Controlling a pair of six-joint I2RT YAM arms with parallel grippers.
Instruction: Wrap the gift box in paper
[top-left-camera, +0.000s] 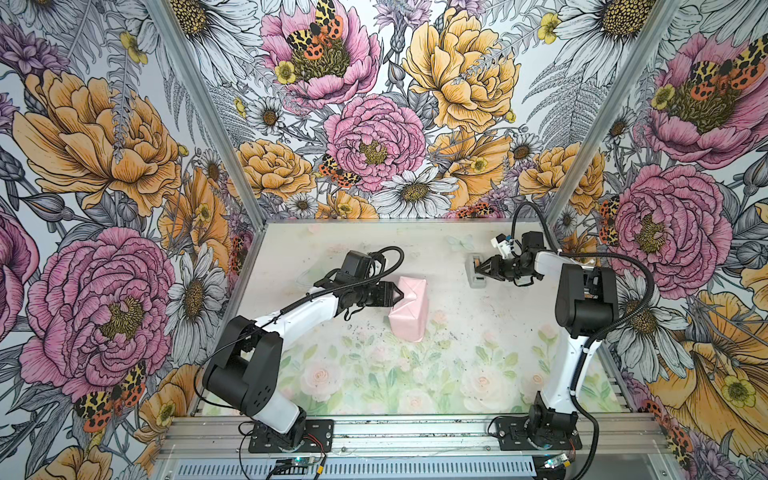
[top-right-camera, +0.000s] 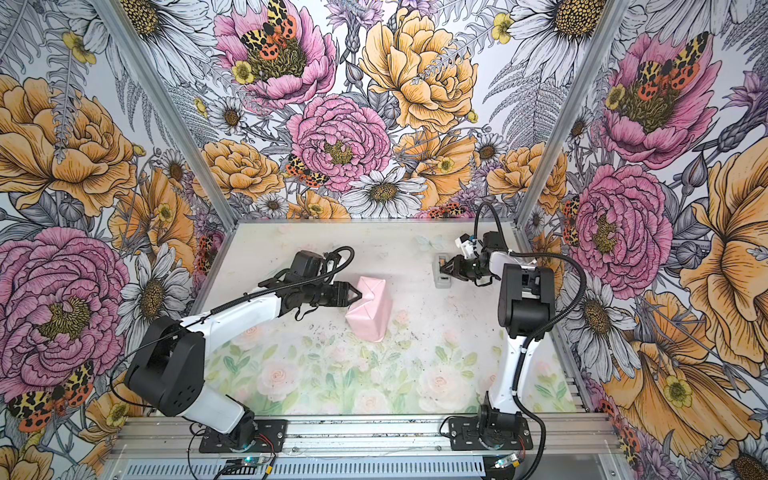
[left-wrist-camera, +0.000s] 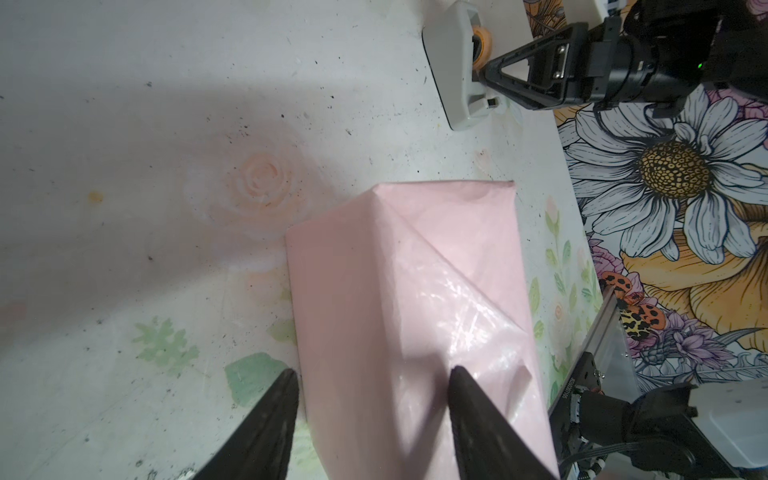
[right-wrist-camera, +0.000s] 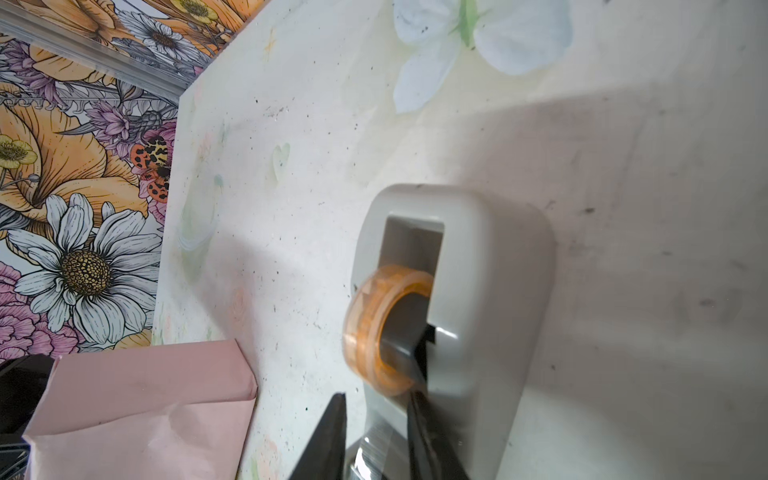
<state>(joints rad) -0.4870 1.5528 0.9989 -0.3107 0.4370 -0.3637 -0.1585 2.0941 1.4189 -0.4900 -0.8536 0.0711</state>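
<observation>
Two arms stand over the flowered desk (top-left-camera: 457, 332), and both top views show one parcel (top-right-camera: 370, 309) on it. The paper (top-left-camera: 409, 307) is folded around the gift box with its pale pink face outward, so the box itself is hidden. The parcel lies flat near the middle of the desk, well apart from the grey tape dispenser (top-left-camera: 476, 284), on the dispenser's side toward the left arm and the arm bases. Diagonal folds cross its top. In the left wrist view the paper looks glossy and wrinkled near the fingers.

The left hand (top-left-camera: 400, 294) is at the long edge of the parcel that is turned away from the dispenser. Its jaws stand moderately wide. One finger (left-wrist-camera: 482, 419) is over the paper and the other finger (left-wrist-camera: 266, 424) is over the bare desk just beside that edge. Nothing is clamped between them.

The right hand (top-left-camera: 478, 273) is right at the tape dispenser and reaches it from the side of the right arm. Its jaws are narrow. In the right wrist view a shiny clear strip (right-wrist-camera: 374, 449) lies between the fingers, just beside the orange-tinted tape roll (right-wrist-camera: 374, 324), but I cannot tell whether they pinch it.
</observation>
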